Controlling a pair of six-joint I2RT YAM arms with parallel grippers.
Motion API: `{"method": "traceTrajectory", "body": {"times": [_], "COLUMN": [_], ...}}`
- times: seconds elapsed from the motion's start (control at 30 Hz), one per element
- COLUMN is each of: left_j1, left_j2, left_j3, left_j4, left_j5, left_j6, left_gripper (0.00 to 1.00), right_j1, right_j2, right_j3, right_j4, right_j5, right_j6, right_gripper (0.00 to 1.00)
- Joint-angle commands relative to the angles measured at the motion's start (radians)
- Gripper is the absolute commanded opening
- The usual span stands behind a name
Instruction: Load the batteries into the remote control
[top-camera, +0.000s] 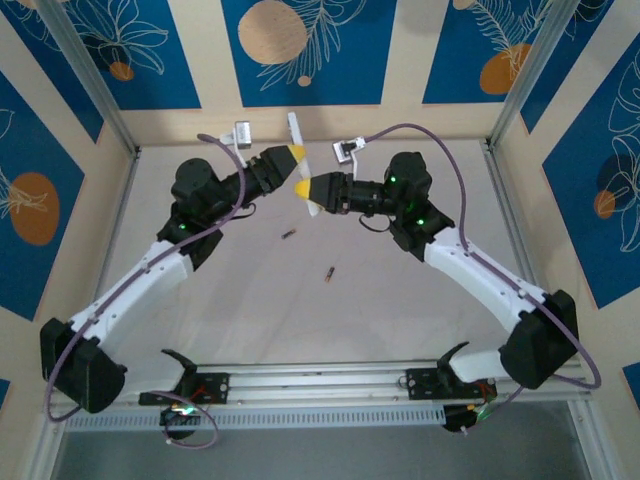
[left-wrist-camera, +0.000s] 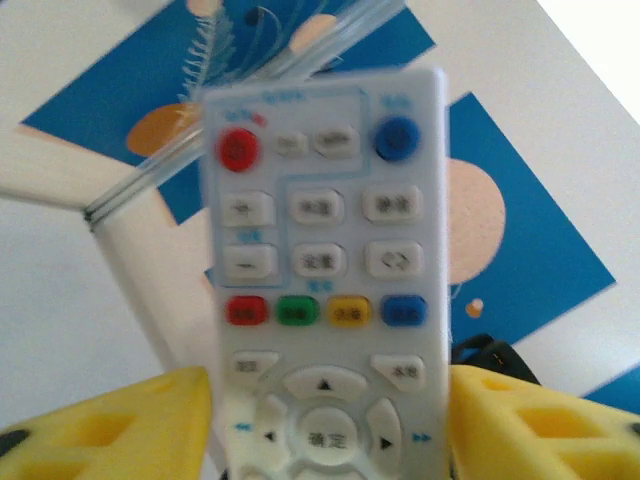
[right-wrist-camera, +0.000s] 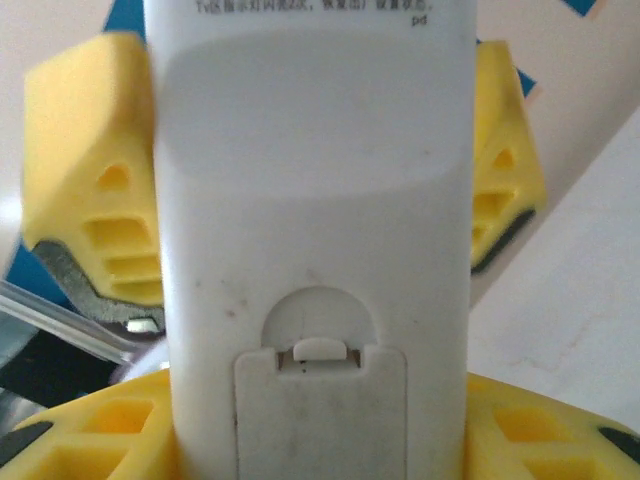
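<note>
Remote control (top-camera: 294, 130) — upright, raised; right gripper (top-camera: 305, 189) jaws pinching it, left gripper (top-camera: 292, 158) jaws flanking it, cannot tell whether gripping. Batteries (top-camera: 289, 234) — two, loose on worktop (top-camera: 400, 320).

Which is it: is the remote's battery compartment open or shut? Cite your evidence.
Shut. The right wrist view shows the cover flush in the back of the remote control, latch tab seated.

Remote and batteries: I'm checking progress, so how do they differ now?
The remote is raised between the left gripper and right gripper; the batteries lie on the table. The remote is long and white; the batteries are tiny and dark. Both are slim.
</note>
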Motion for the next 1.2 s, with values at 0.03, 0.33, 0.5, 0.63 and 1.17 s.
{"method": "traceTrajectory", "body": {"times": [0.03,0.33,0.5,0.63,1.17], "left_j1": [-0.002,-0.01,-0.021,-0.021,-0.036], "left_j2": [-0.103,-0.129,-0.08,-0.038,-0.028], "left_j3": [0.085,0.148,0.109,0.065,-0.066], "left_j4": [-0.343,-0.551,-0.474,-0.369,-0.117], "left_j5": [-0.17,-0.136,-0.063,-0.044,-0.03], "left_j6": [0.212,0.3,0.285,0.237,0.193], "left_gripper": [0.79,0.79,0.73,0.7,0.0], "right_j1": [0.032,0.222,0.248,0.267,0.226], "right_j2": [-0.086,-0.021,-0.005,-0.002,-0.015], "right_j3": [0.081,0.253,0.269,0.254,0.231], "right_j4": [-0.378,-0.752,-0.736,-0.713,-0.735], "right_j5": [0.206,0.859,0.823,0.791,0.74], "right_j6": [-0.363,-0.747,-0.737,-0.723,-0.651], "right_gripper": [0.27,0.27,0.27,0.27,0.59]}}
